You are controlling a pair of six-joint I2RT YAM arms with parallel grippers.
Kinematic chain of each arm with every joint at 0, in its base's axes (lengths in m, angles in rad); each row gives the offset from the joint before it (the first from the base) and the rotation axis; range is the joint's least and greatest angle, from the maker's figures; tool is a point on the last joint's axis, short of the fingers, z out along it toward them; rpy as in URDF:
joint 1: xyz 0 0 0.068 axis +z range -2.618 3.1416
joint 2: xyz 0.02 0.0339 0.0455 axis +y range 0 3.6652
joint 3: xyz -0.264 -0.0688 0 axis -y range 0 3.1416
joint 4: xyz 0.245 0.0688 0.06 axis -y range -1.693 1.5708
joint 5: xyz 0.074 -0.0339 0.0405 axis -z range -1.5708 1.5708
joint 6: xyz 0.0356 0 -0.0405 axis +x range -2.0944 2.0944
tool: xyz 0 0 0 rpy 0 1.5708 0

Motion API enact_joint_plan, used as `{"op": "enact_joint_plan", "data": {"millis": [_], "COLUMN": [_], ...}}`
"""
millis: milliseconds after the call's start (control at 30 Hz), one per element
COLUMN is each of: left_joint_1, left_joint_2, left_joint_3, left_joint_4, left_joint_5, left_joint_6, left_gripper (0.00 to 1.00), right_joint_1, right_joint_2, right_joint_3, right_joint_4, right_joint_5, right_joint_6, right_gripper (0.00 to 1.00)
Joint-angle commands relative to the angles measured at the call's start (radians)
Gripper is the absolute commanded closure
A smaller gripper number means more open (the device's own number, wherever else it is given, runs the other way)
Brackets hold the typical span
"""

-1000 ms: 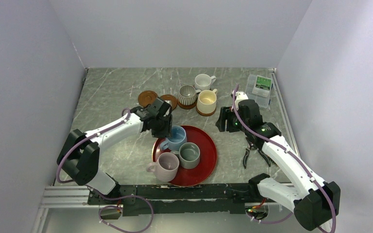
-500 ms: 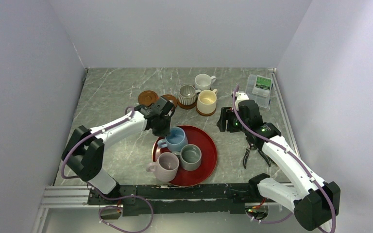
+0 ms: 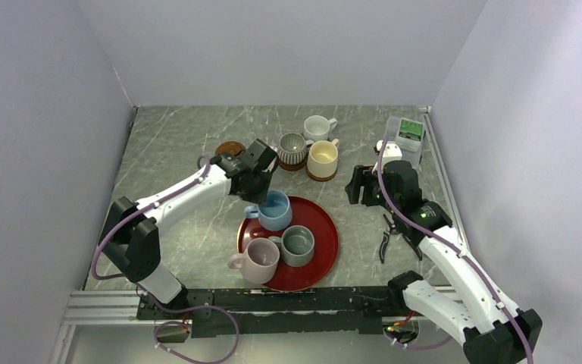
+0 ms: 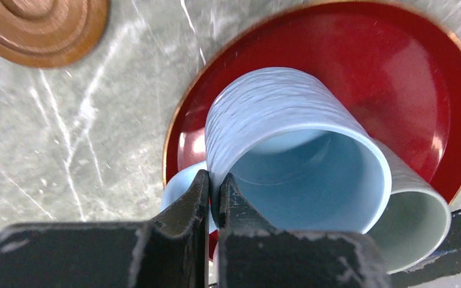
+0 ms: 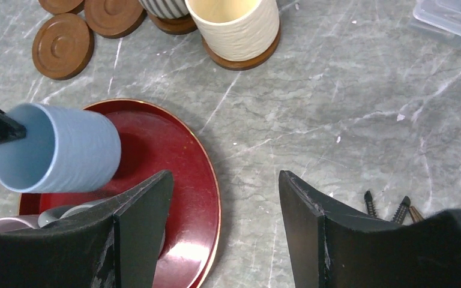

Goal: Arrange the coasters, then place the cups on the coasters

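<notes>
Got left claw [image 4: 214, 192] clenched on the wall of the light blue ribbed ceramic mug [image 4: 288, 138], pinching right beside the handle. Holding it tilted over the glossy red round tray [image 4: 420, 90]; cannot tell if base touches tray. Seeing grey-green mug [image 3: 298, 244] and pale lilac mug [image 3: 258, 258] upright on same tray. Got right claw [image 5: 225, 177] released, empty, hovering over grey marble table [image 5: 348, 120] just right of tray. Seeing cream-yellow mug [image 5: 235, 24] on a reddish-brown round coaster [image 5: 240, 60], ribbed grey-white mug [image 3: 292, 148] on another beside it. Spotting bare coasters [image 5: 63, 46] left of those, close together. Seeing white mug [image 3: 317, 127] behind; cannot tell if coaster under it.
</notes>
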Motion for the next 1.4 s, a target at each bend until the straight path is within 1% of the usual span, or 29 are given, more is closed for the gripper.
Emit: {"op": "enact_joint_plan", "data": {"millis": [0,100,233,433,600,733,1033,1200,1367], "left_joint_1": [0.003,0.039,0.12,0.231,0.299,0.319,0.342,0.356,0.359], "left_joint_2": [-0.044,-0.019,0.033,0.165,0.27,0.333,0.459,0.53,0.573], "left_joint_3": [0.13,0.193,0.275,0.423,0.525,0.566,0.678,0.776,0.842], "left_joint_4": [0.007,-0.017,-0.023,-0.037,-0.035,0.005,0.017,-0.017,-0.038], "left_joint_5": [-0.057,-0.047,0.015,0.095,0.123,0.129,0.156,0.154,0.155], "left_joint_6": [0.106,0.172,0.268,0.388,0.456,0.499,0.49,0.504,0.511], "left_gripper": [0.97,0.97,0.97,0.97,0.97,0.97,0.97,0.97,0.97], "right_joint_1": [0.001,0.001,0.001,0.0,-0.001,0.0,0.0,0.0,-0.001], "right_joint_2": [-0.01,-0.021,-0.036,-0.051,-0.05,-0.047,-0.015,-0.006,0.009], "right_joint_3": [0.016,0.012,0.002,-0.021,-0.043,-0.059,-0.07,-0.076,-0.076], "right_joint_4": [-0.014,-0.003,0.012,0.041,0.064,0.085,0.096,0.102,0.103], "right_joint_5": [0.047,0.054,0.06,0.044,0.025,0.014,-0.002,-0.026,-0.025], "right_joint_6": [-0.008,-0.01,-0.009,-0.001,0.013,0.022,0.009,0.007,0.007], "right_gripper": [0.31,0.31,0.29,0.29,0.28,0.28,0.29,0.29,0.29]}}
